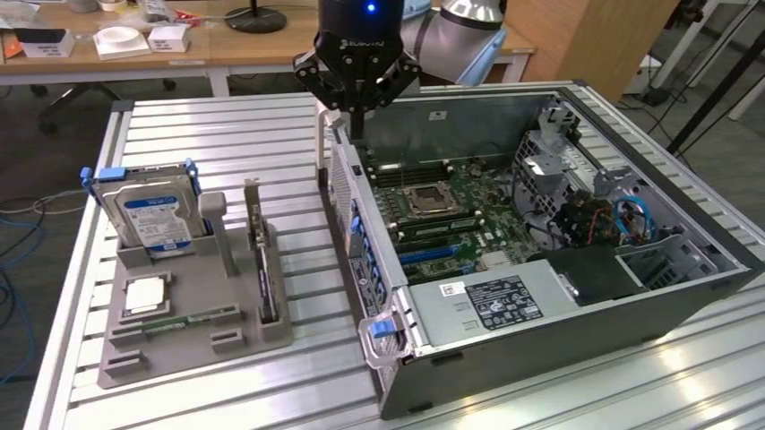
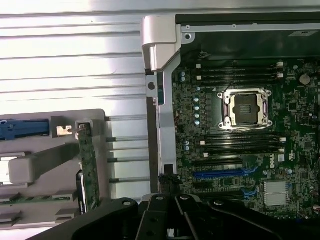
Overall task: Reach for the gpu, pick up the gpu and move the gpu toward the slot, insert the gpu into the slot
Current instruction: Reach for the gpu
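The gpu [image 1: 261, 269] stands on edge in the grey holder [image 1: 278, 333] at the exterior view's left, a thin dark card with its silver bracket at the far end. In the wrist view the gpu [image 2: 85, 170] is a narrow green strip in the holder. My gripper [image 1: 356, 125] hangs shut and empty above the open computer case's left wall, well apart from the card. Its black fingers [image 2: 155, 210] frame the wrist view's edge. On the motherboard lies the blue slot [image 1: 431, 254], seen in the wrist view as the blue slot [image 2: 225, 175] below the CPU socket.
A blue-labelled hard drive [image 1: 150, 215], a square chip [image 1: 143, 294] and a memory stick [image 1: 192, 320] share the holder. The open case [image 1: 669, 305] lies on the slatted metal table [image 1: 239, 134]. Behind stands a wooden desk [image 1: 239, 45] with small boxes.
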`<action>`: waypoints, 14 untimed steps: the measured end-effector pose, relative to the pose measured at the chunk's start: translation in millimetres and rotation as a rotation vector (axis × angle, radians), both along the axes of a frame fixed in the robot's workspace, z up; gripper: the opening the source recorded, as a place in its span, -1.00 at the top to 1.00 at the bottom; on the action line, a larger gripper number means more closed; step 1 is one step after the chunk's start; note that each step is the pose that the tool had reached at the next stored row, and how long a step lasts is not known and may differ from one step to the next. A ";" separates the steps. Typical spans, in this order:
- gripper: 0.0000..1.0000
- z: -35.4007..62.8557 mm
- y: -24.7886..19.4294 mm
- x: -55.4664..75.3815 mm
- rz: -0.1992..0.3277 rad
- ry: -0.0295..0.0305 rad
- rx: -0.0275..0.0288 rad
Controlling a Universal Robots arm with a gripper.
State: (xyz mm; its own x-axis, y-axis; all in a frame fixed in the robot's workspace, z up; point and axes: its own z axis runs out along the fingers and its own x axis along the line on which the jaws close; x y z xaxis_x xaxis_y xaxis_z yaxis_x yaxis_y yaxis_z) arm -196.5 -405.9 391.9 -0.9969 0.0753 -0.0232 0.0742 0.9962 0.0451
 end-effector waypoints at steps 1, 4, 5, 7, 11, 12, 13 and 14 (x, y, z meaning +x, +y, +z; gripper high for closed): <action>0.79 0.0 0.0 -0.9 0.000 0.0001 0.0000; 0.79 -0.1 -0.1 -2.4 0.000 0.0000 0.0000; 0.79 -0.1 -0.1 -2.9 0.000 0.0000 0.0000; 0.79 -0.2 -0.2 -4.0 0.000 0.0000 0.0000; 0.79 -0.3 -0.2 -8.7 0.000 0.0000 0.0000; 0.79 -0.3 -0.2 -10.0 0.000 0.0000 0.0000; 0.79 -0.4 -0.2 -11.3 0.000 0.0000 0.0000; 0.79 -0.4 -0.2 -12.6 0.000 -0.0001 0.0000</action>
State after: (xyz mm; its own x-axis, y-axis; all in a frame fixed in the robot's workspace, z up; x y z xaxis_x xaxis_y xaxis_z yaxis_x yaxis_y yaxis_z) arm -209.1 -406.1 391.4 -0.9969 0.0753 -0.0233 0.0741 0.9962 0.0451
